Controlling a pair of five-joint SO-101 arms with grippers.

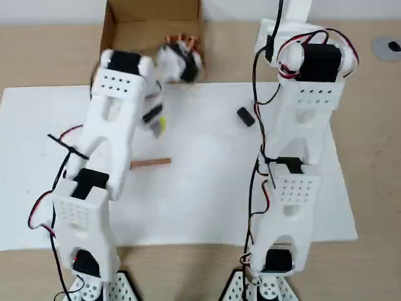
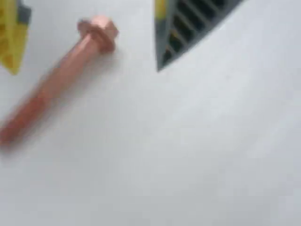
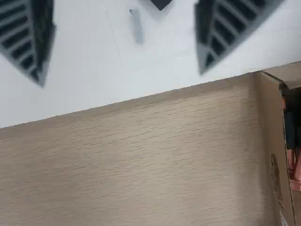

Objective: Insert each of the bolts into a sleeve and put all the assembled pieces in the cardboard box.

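**Left fingers** [image 2: 188,28]: set apart and holding nothing. One is yellow at the tip, the other dark and ribbed with a yellow edge. Both are low over the white sheet [image 1: 207,188].

**Bolt** [image 2: 61,77]: copper, with a flanged hex head, lying flat on the sheet. In the left wrist view its head sits in the gap between the two finger tips and appears to touch neither. In the high view it lies just beside the left arm.

**Right fingers** [image 3: 221,33]: dark and ribbed, spread wide, nothing between them. They are above the far edge of the sheet, where it meets the bare wooden tabletop [image 3: 141,165].

**Sleeve** [image 1: 245,116]: short and black, loose on the sheet. It is near the right arm and well apart from the bolt.

**Cardboard box** [image 1: 144,31]: open at the top, standing on the tabletop just beyond the sheet's far edge, ahead of the left arm.

**Assembled pieces** [image 1: 182,53]: a cluster of black sleeves with copper bolt ends showing, at the box's near side. They lie inside the box.
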